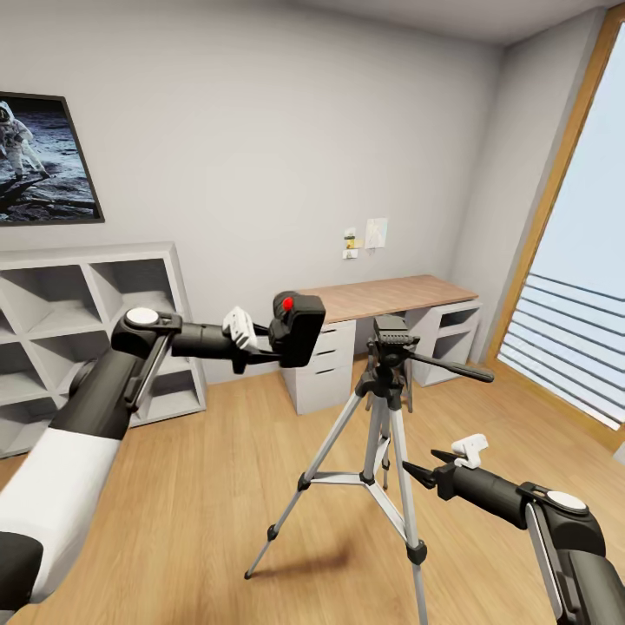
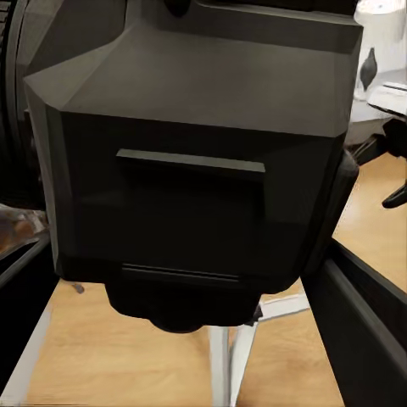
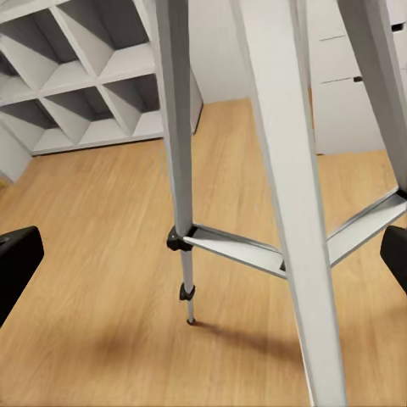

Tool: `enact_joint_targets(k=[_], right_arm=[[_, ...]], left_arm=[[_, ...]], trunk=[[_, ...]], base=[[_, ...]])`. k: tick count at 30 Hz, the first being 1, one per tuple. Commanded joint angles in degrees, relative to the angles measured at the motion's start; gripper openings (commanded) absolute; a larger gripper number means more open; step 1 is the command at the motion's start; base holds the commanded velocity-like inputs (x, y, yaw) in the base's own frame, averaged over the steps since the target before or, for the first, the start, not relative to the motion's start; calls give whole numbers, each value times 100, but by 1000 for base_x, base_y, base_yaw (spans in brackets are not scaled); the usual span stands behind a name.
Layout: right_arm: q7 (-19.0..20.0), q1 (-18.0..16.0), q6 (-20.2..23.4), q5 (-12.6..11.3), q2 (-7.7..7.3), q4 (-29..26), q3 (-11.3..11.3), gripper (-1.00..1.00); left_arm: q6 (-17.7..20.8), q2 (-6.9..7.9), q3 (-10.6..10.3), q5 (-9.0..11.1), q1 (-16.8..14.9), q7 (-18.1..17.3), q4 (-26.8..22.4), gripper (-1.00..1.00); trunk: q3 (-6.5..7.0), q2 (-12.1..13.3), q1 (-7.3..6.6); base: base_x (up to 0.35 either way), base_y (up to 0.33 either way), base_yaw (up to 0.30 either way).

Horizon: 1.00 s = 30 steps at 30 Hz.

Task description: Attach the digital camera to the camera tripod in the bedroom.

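1. Fingers of the left gripper [image 1: 276, 340] are clamped on the digital camera [image 1: 297, 327], holding it in the air with its red button on top.
2. Held this way, the camera sits up and to the left of the camera tripod [image 1: 384, 408], just off its black head and not touching it.
3. Right gripper [image 1: 423, 465] hangs low beside the tripod's legs, its fingers [image 3: 15, 263] spread wide with nothing between them.
4. Tripod stands on the wooden plank floor [image 1: 217, 486].
5. Behind it are a wood-topped desk [image 1: 382, 297] and white cube shelves [image 1: 87, 334] along the grey wall.
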Motion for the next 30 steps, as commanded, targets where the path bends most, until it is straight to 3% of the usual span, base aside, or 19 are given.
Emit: enact_joint_targets(k=[1,6,25,30], right_arm=[[46,-7,27,44,2,-7,-9,100],[46,-7,27,44,2,-7,-9,100],[46,-7,27,44,2,-7,-9,100],[-60,-34,14,48,-5,21,17,100]], left_arm=[[63,2,30,-17,26,7,-7,-100],[63,2,99,-17,183,162,-7,-100],[63,2,99,-17,183,162,-7,-100],[-96,-2,113,-28,22,139,32,-100]], trunk=[[-14,-14,4],[-14,-14,4],[-14,-14,4],[-14,-14,4]], base=[[0,0,0],[0,0,0],[0,0,0],[0,0,0]])
